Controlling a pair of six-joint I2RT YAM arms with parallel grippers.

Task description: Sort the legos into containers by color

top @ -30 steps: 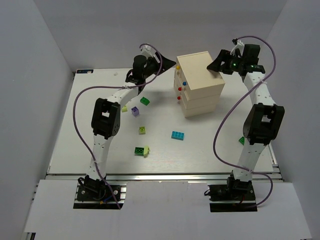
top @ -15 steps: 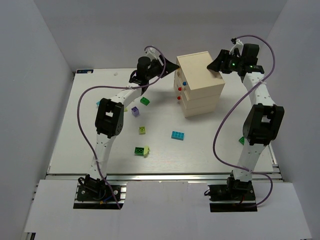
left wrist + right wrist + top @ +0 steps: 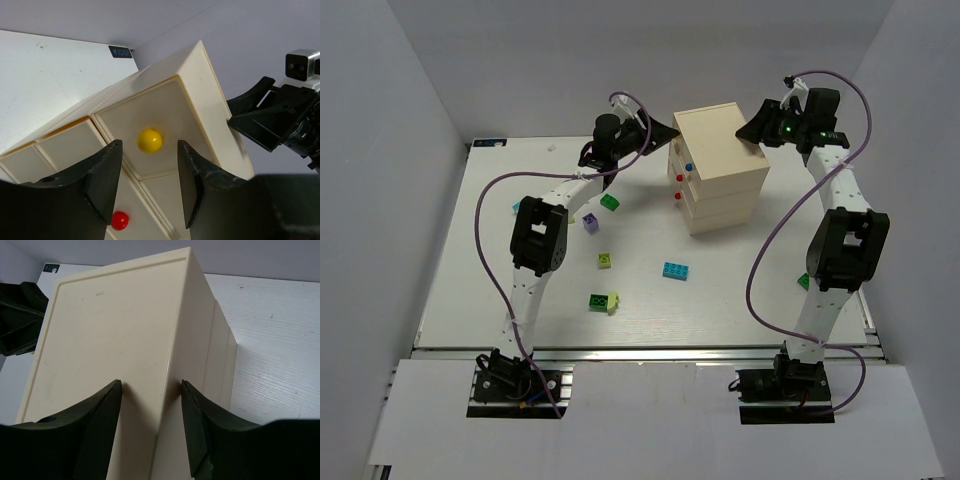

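Observation:
The cream three-tier chest stands at the back of the table, its drawers the containers. My left gripper is open at its front, and the top drawer's yellow knob sits just beyond the fingertips, between them. My right gripper straddles the chest's top rear edge, with one fingertip on each face. Loose legos lie on the table: a green one, a purple one, a yellow-green one, a blue one and a green and pale yellow pair.
A red knob shows on a lower drawer. A small teal brick lies left of my left arm and a green one is beside my right arm. White walls close in the table on three sides.
My left gripper moved right, up to the chest's front, and its jaws narrowed. The right gripper's jaws closed in on the chest's rear edge. Legos and chest stayed put.

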